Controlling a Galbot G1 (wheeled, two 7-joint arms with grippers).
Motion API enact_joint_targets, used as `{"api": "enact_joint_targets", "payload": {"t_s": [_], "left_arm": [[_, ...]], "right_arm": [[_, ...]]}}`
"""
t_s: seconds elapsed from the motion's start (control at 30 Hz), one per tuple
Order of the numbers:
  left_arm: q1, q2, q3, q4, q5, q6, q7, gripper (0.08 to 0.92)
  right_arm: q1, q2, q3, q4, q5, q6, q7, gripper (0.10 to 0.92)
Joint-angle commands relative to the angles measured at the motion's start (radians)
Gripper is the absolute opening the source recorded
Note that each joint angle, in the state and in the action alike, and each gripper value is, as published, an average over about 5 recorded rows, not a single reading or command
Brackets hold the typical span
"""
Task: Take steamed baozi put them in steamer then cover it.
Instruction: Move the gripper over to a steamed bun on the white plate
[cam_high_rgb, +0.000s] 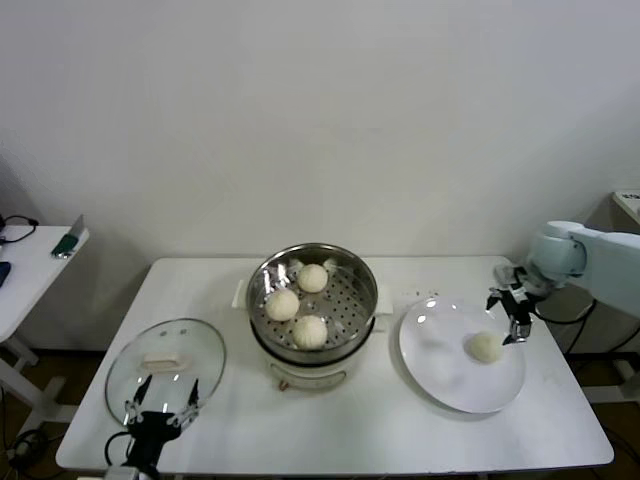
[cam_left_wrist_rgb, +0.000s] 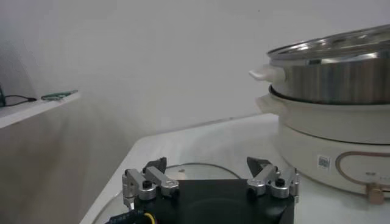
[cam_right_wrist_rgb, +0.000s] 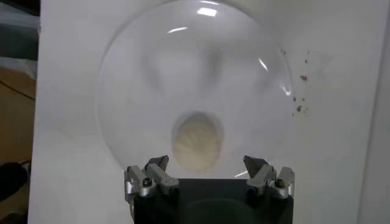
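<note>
Three smooth cream-white steamed baozi (cam_high_rgb: 298, 304) sit inside the round shiny stainless-steel steamer (cam_high_rgb: 355, 277) at table centre; a fourth bun (cam_high_rgb: 485, 347) lies on the flat white plate (cam_high_rgb: 440, 360) to the right. Right gripper (cam_high_rgb: 515, 318), jaws spread wide, empty, hovers just above that bun. Left gripper (cam_high_rgb: 160, 403), jaws wide, empty, at the near edge of the round clear glass cover (cam_high_rgb: 200, 350) lying flat on the white table (cam_high_rgb: 370, 430), left of the steamer.

Head camera high, facing forward-down over whole table (cam_high_rgb: 400, 440). Left wrist camera low, level, near steamer (cam_left_wrist_rgb: 341, 67) side. Right wrist camera close above plate (cam_right_wrist_rgb: 122, 91). Head view shares both.
</note>
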Motion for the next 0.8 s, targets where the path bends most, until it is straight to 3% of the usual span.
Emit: {"api": "enact_joint_targets", "payload": {"t_s": [0.03, 0.8], "left_arm": [[0.007, -0.001, -0.003, 0.0, 0.006, -0.001, 0.0, 0.823], [0.015, -0.005, -0.008, 0.002, 0.014, -0.004, -0.003, 0.823]], "right_arm": [[-0.252, 0.01, 0.209, -0.103, -0.075, -0.031, 0.014, 0.823], [-0.335, 0.065, 0.289, -0.194, -0.099, -0.016, 0.009, 0.804]]}}
